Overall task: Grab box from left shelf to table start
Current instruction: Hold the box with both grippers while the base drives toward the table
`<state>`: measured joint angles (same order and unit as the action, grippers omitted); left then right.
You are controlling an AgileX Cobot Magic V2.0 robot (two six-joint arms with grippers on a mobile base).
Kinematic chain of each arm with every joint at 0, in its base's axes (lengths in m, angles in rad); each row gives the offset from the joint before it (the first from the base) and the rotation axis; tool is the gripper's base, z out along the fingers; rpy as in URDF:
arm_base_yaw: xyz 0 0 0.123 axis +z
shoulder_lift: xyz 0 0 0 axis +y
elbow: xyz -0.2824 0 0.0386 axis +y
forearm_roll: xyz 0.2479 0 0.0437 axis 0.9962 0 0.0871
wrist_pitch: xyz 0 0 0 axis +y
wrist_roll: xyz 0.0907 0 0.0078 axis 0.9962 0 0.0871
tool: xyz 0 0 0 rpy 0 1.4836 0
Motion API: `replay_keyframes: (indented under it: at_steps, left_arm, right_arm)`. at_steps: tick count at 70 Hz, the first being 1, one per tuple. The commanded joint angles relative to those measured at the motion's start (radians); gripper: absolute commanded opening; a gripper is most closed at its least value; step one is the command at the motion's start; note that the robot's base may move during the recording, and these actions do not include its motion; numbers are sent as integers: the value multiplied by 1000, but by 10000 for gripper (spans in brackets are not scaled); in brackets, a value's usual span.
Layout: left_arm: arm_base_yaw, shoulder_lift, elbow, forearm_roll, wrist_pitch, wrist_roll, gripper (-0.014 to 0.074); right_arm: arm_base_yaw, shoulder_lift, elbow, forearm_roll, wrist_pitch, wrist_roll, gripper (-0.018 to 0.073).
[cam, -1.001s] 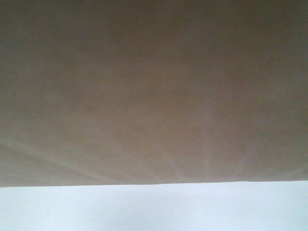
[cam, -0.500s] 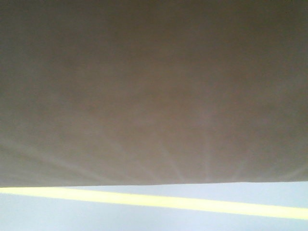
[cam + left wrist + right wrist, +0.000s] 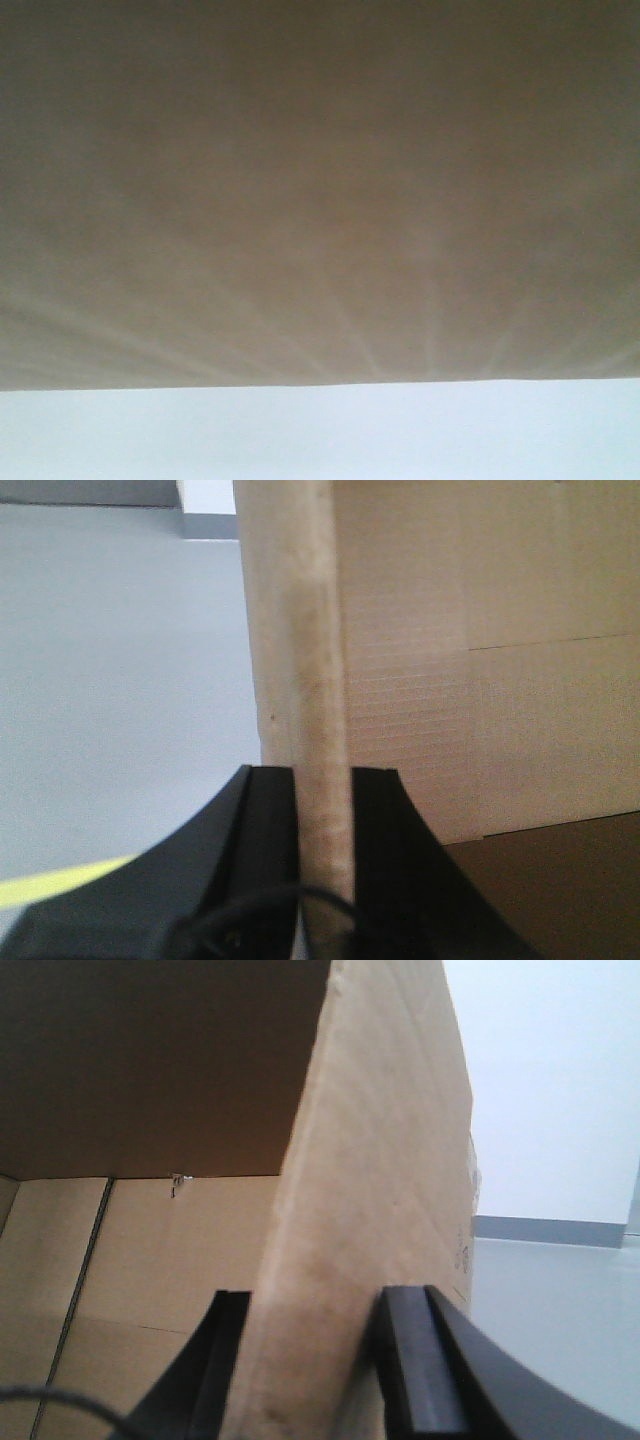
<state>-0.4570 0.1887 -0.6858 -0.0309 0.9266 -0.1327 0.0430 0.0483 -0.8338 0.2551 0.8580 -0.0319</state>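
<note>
Left gripper clamped on box wall; right gripper likewise on other wall. Advice — hold both arms level, matched pace, no twist on thin cardboard.

The left gripper clamps an upright wall of the box, one black finger against the outer face and the other against the inner face. Right of the wall, the corrugated interior and shadowed bottom are visible. Left of it lies grey floor with a yellow stripe.
</note>
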Motion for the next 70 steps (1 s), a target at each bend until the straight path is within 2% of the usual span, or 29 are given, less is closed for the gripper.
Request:
replay_keyframes:
  at_steps: [1,70]
  left_arm:
    - [-13,9,-12,-44,65,20,-92]
    - [-12,7,-12,-44,65,20,-92]
  right_arm:
    - [-6,20,-21,-67,-107,-10,59]
    - [-6,20,-21,-68,-107,-10,59]
